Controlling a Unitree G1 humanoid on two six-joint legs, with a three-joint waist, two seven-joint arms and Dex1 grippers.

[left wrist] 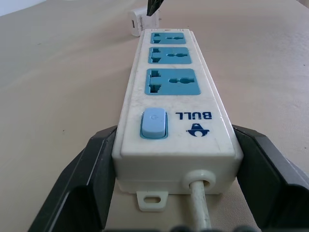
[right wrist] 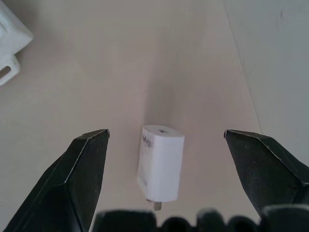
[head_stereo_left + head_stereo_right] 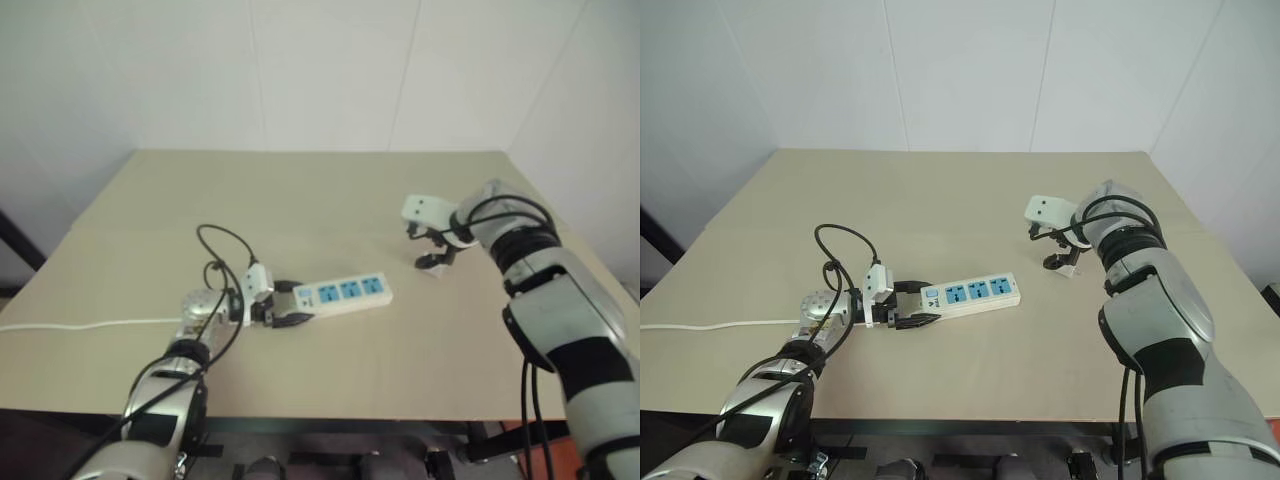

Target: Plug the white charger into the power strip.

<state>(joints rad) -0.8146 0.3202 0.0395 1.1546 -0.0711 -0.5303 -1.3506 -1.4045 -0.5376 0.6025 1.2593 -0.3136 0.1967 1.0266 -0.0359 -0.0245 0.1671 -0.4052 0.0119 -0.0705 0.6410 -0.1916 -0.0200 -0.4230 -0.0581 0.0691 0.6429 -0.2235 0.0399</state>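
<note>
White walls are closing in a plain beige tabletop (image 3: 330, 190), and from the head camera the left gripper (image 3: 283, 308) is clamping its jaws on the switch end of the power strip (image 3: 345, 292) while the right gripper (image 3: 432, 250) is hovering, jaws wide apart, over the white charger (image 3: 437, 268). Left wrist camera: the strip is sitting between the jaws, sockets still empty. Right wrist camera: the charger (image 2: 161, 162) is lying ungrasped between the spread jaws, so picking up and plugging in are remaining.

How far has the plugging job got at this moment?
Done: the left hand grips the power strip at its switch end, steadying it on the table. In hand: the open right hand straddles the white charger lying there, ungrasped. Left: grasp, carry, plug in.
</note>
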